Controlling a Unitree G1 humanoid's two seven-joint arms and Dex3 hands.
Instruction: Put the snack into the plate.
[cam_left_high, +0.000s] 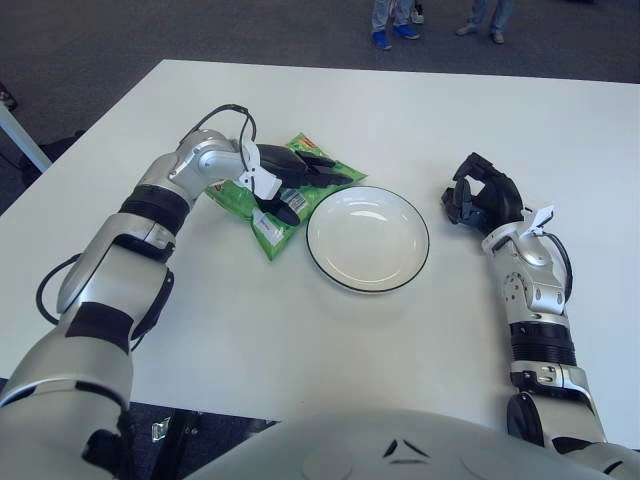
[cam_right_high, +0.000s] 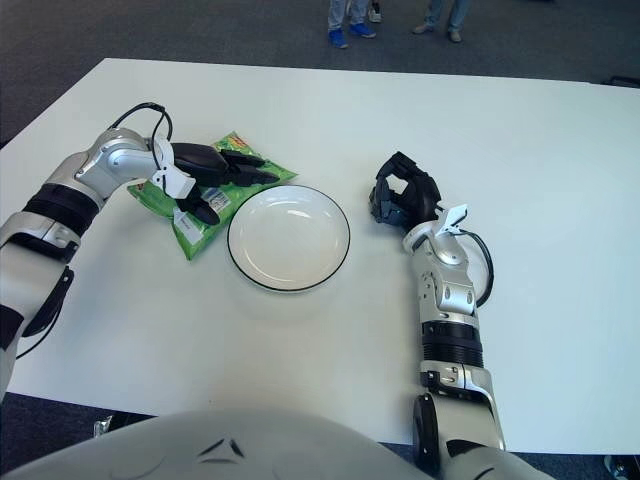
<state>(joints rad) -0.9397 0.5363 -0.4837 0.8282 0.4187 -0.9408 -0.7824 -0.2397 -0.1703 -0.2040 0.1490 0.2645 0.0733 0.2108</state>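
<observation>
The soft, light snack bag (cam_left_high: 268, 200) beside the plate (cam_left_high: 367, 238) lies under the left hand (cam_left_high: 295, 180).

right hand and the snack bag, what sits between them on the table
The white plate, empty. Both eye views show it between the right hand and the green snack bag, which lies under the left hand on the table.
</observation>
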